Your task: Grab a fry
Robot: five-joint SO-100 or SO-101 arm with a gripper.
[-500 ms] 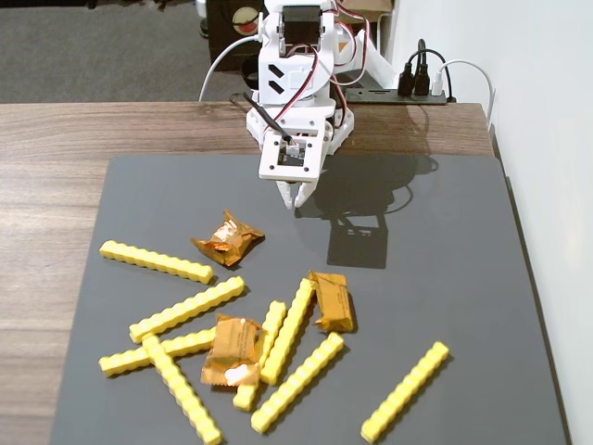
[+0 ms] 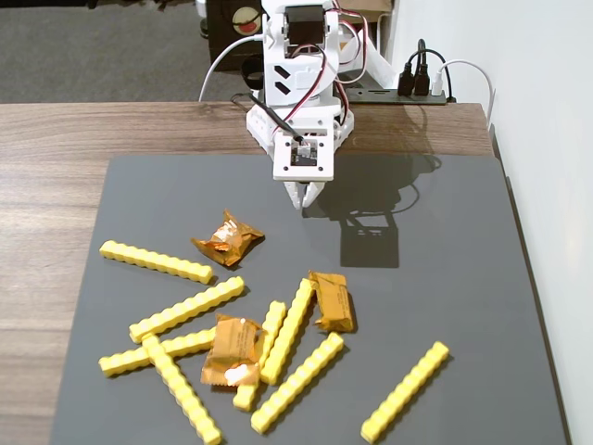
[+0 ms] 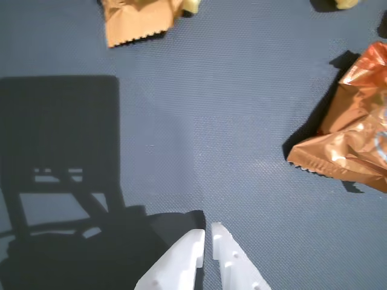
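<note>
- The hand [image 2: 304, 199] hangs empty over bare grey mat [image 2: 445, 232], fingertips nearly touching, well short of any target.
- Nearest fry [image 2: 288, 330] lies in the jumbled pile, partly beside a foil snack packet [image 2: 332, 300].
- The lone fry [image 2: 405, 390] at the fixed view's right looks easiest to grasp.

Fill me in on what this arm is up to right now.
The white robot arm's tool hangs over a bare patch at the back of the dark grey mat, its two fingers nearly together and holding nothing. The long bright-yellow studded plastic bars lie scattered nearer the camera in the fixed view, mixed with crinkled orange-brown foil packets. None of them has been grabbed yet. In the wrist view only packets and bar ends show at the top edge.
</note>
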